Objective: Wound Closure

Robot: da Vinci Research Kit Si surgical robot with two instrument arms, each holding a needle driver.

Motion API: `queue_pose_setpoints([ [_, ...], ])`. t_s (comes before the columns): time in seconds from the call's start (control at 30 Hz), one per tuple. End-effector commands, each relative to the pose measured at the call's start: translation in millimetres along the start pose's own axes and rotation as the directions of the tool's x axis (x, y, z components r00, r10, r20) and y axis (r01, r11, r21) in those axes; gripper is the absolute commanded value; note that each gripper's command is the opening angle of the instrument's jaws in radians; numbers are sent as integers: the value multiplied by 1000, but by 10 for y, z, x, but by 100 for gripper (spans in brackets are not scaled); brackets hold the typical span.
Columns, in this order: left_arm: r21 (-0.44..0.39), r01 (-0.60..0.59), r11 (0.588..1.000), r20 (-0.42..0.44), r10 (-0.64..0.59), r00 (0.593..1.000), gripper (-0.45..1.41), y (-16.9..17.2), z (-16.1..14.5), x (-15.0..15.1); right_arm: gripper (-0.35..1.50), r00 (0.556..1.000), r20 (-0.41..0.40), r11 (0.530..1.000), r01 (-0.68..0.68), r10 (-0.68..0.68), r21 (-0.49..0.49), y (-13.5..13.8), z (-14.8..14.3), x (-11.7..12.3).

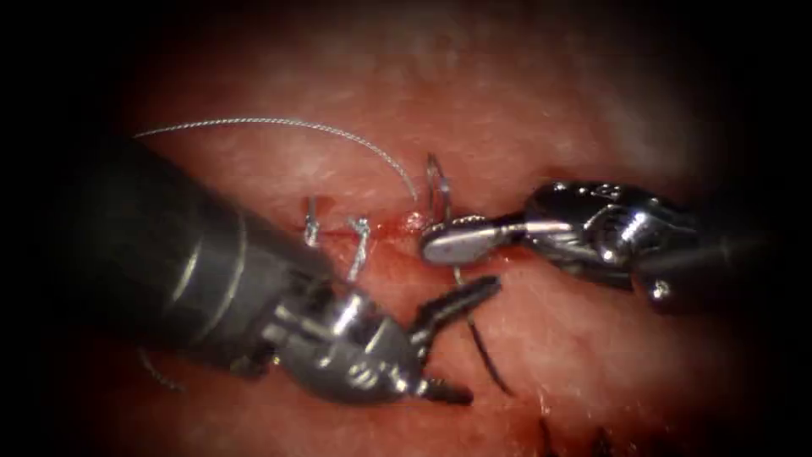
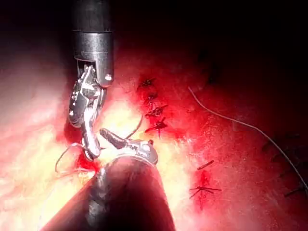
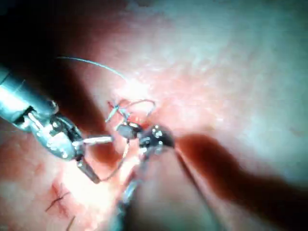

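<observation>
The tissue [image 1: 541, 110] has its cut [image 1: 385, 228] running across the middle, with two thread stitches [image 1: 359, 245] over its left part. My right tool [image 1: 440, 244] reaches in from the right. Its jaws are shut on the curved needle at the cut, and part of the needle [image 1: 435, 179] rises just above them. A long pale thread [image 1: 279, 123] arcs from the far left down to that spot. Just below, my left tool [image 1: 475, 338] has its jaws spread wide and holds nothing. In the right wrist view the needle [image 3: 140, 102] sits in the right tool [image 3: 127, 130], with the open left tool [image 3: 103, 159] beside it.
Dark cut ends of thread [image 1: 486, 351] lie on the tissue below the cut, near the left tool's jaws. Red fluid [image 1: 397, 225] wets the cut's edges. The left wrist view has several dark knotted stitches [image 2: 155, 111] and a pale thread [image 2: 240, 122] trailing across the tissue.
</observation>
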Motion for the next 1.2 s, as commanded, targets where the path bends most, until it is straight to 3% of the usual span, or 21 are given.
queue_pose_setpoints([
  [0.03, -9, 147, 989, -6, -147, 989, 123, 10, -6, 1, -35, 997, -42, 998, 56, -58, -43, 6, -9, -6],
  [0.13, -17, 265, 964, -10, -266, 964, 121, 8, -20, 4, -35, 987, -85, 988, 129, -136, -79, 11, -17, -5],
  [0.2, -32, 282, 959, -18, -283, 959, 118, 8, -26, 4, -35, 981, -101, 984, 155, -164, -87, 12, -19, -5],
  [0.23, -84, 313, 946, -44, -317, 947, 83, 5, -40, 1, -35, 960, -142, 968, 226, -240, -110, 13, -23, -3],
  [0.33, -128, 355, 926, -59, -365, 929, 2, -1, -55, -7, -35, 922, -191, 938, 311, -337, -151, 13, -25, 0],
  [0.37, -125, 365, 922, -56, -374, 926, -13, -3, -56, -10, -35, 911, -195, 928, 335, -363, -164, 12, -25, 0],
  [0.4, -125, 365, 922, -56, -374, 926, -13, -3, -56, -10, -35, 911, -195, 928, 335, -363, -164, 12, -25, 0],
  [0.43, -114, 374, 920, -46, -381, 923, -45, -12, -57, -19, -35, 889, -199, 907, 376, -411, -191, 10, -22, 0],
  [0.5, -112, 373, 921, -38, -379, 924, -45, -15, -55, -23, -35, 881, -201, 899, 390, -427, -199, 9, -21, -1],
  [0.67, -120, 378, 918, 75, -371, 926, -45, -39, -35, -55, -35, 846, -211, 867, 445, -489, -226, 5, -17, -1],
  [0.87, -97, 360, 928, 185, -338, 923, -45, -41, -8, -78, -35, 825, -210, 845, 476, -525, -244, 5, -10, 1],
  [1.2, -64, 354, 933, 370, -307, 877, -45, -35, 29, -77, -35, 789, -193, 804, 528, -583, -272, 3, 1, 2],
])
